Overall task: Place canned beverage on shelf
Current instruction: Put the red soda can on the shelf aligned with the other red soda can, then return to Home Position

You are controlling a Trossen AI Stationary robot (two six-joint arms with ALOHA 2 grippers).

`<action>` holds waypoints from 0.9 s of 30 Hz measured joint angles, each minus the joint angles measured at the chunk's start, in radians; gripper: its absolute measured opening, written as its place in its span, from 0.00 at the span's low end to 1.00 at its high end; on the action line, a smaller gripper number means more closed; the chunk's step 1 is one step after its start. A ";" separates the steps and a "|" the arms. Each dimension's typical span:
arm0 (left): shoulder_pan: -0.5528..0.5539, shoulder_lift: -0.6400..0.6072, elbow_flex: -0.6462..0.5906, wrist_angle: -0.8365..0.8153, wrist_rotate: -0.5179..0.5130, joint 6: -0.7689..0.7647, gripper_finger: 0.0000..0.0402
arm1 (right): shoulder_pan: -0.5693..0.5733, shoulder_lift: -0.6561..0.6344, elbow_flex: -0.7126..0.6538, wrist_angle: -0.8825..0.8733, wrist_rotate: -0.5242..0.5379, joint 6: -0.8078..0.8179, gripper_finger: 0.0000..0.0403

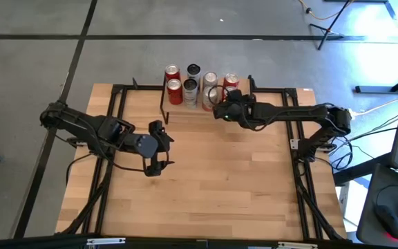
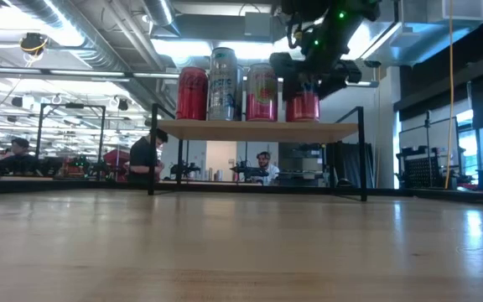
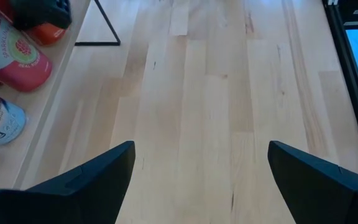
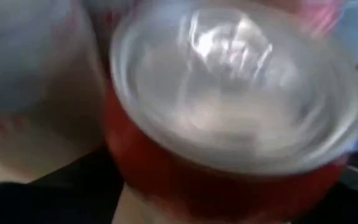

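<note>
The left gripper hung over the near-left middle of the worktop, its fingers spread wide with only bare boards between them in its own wrist view. It was well apart from the cans and looked to be waiting.

Farther back, the right arm reached in from the right edge toward the far middle of the worktop, and the right gripper sat at the right end of the shelf. The red can was directly beneath that gripper, upright, so its long axis ran vertically. In the low view its base appeared to rest on the shelf board. Whether the fingers were clamped on the red can or had let go could not be told; the right wrist view showed only the can's silver top very close.

The red can stood just beside a pink can, with a tall pale can and another red one farther left along the row. Any withdrawal would probably need to go straight up, away from those neighbours.
</note>
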 joint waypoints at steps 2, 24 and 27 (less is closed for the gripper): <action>0.000 0.000 0.000 -0.002 0.002 0.000 0.89 | 0.000 0.003 -0.003 -0.005 -0.015 0.000 0.92; -0.001 0.000 0.000 0.005 0.005 -0.002 0.89 | 0.001 -0.008 0.469 -0.467 -0.097 -0.158 0.89; -0.007 0.000 0.000 0.005 0.015 -0.016 0.89 | 0.004 -0.009 0.576 -0.528 -0.204 -0.205 0.89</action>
